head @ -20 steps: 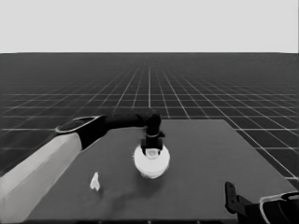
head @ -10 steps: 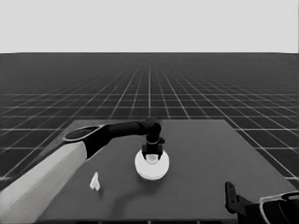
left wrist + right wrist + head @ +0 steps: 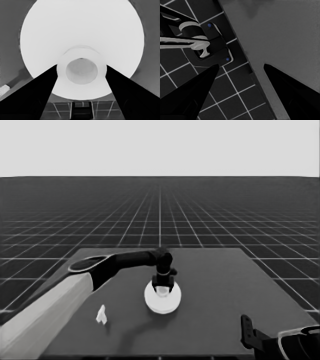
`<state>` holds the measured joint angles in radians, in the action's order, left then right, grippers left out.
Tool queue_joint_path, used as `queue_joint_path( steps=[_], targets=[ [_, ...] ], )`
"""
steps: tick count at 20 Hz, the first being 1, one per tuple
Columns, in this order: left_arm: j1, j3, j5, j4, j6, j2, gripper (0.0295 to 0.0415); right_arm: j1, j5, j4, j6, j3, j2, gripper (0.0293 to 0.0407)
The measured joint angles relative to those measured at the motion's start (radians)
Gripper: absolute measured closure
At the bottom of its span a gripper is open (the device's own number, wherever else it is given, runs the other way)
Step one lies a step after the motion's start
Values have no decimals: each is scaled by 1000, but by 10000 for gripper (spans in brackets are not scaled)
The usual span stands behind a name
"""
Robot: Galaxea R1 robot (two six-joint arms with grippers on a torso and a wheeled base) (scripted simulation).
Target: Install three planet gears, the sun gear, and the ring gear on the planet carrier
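White larger round part (image 3: pixel 161 300), thin white piece (image 3: pixel 101 315), seemingly plain dark table (image 3: pixel 215 310).

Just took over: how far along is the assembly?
No gears or smaller round part show, only the larger round part, so it likely covers them. The left hand grips its raised hub; release is left. Right hand parked open at the table corner. A thin white piece lies aside.

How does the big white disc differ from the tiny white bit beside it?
The larger round part is wide and round with a holed hub; the thin white piece is small. The left gripper's jaws clasp the larger round part's hub; the thin white piece lies untouched. The right gripper idles at the table's corner. Both are white.
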<state>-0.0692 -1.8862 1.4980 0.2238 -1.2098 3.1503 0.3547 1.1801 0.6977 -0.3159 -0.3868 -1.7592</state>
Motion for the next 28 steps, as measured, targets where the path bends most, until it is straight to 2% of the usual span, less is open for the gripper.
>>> queue_joint_path(
  steps=[28],
  targets=[
    [-8, -2, 0, 1, 244, -2, 362, 0, 0, 0, 0, 0, 0, 315]
  ],
)
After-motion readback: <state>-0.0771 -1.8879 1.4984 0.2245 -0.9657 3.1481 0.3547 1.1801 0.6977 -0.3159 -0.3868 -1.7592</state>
